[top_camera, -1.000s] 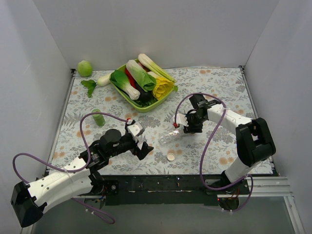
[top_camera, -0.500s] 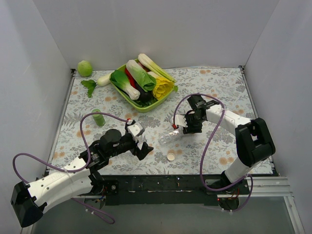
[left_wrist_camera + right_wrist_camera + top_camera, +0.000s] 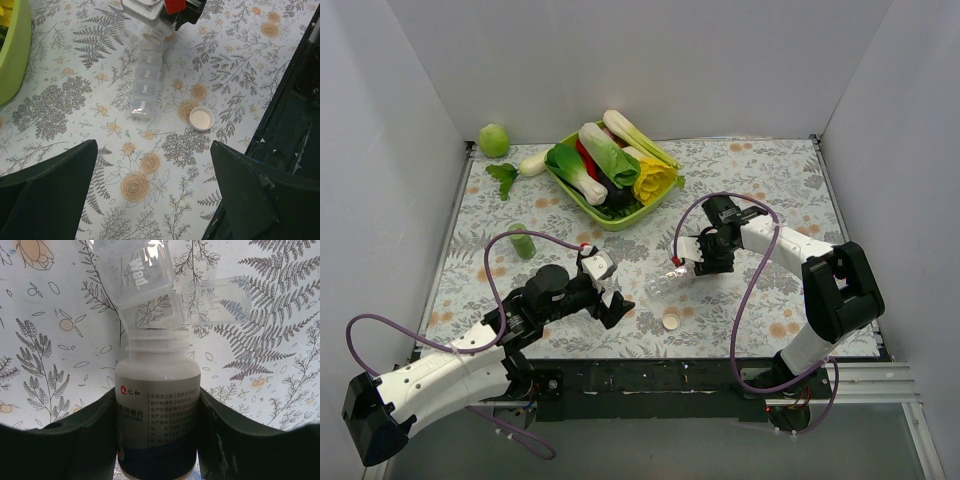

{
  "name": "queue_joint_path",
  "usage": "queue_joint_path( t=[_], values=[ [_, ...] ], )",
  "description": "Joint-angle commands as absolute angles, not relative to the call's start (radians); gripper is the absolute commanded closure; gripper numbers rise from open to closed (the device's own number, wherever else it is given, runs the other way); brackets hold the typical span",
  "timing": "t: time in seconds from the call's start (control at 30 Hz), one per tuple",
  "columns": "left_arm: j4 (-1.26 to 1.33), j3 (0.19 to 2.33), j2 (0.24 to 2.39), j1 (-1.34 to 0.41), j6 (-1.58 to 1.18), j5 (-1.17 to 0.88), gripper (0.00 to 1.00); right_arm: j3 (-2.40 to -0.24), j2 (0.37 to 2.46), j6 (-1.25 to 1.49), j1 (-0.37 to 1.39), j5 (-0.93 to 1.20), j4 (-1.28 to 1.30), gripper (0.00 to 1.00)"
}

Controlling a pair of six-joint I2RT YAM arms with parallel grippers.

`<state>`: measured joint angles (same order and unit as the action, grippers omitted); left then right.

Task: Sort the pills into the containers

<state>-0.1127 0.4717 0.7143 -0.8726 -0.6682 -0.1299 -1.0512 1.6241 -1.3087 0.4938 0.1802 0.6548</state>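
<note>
My right gripper (image 3: 157,412) is shut on a white uncapped pill bottle (image 3: 156,390) with a printed label. The bottle is tipped with its mouth at the end of the clear pill-organiser strip, the containers (image 3: 142,277), which has one lid (image 3: 220,302) flipped open. From above, the right gripper (image 3: 697,255) hangs over the strip (image 3: 660,285) at mid-table. In the left wrist view the strip (image 3: 144,85) lies flat with the bottle mouth (image 3: 152,34) at its far end. My left gripper (image 3: 152,187) hovers open just short of it, empty. No pills show.
The bottle's white cap (image 3: 671,320) lies upside down near the strip. A green tray (image 3: 620,222) of toy vegetables stands at the back. A small green bottle (image 3: 523,241), a green ball (image 3: 494,140) and a radish (image 3: 532,163) lie on the left.
The right gripper with the bottle has stayed in place. The left arm has not moved.
</note>
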Motion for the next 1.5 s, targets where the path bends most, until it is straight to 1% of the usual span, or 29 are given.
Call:
queue_joint_path(
  t=[0.0, 1.47],
  values=[
    [-0.117, 0.479, 0.699, -0.868, -0.65, -0.141, 0.02, -1.1, 1.614, -1.31, 0.503, 0.158, 0.666, 0.99],
    [-0.121, 0.48, 0.695, -0.87, -0.646, -0.156, 0.02, -1.131, 1.646, -1.298, 0.56, 0.075, 0.706, 0.99]
  ],
)
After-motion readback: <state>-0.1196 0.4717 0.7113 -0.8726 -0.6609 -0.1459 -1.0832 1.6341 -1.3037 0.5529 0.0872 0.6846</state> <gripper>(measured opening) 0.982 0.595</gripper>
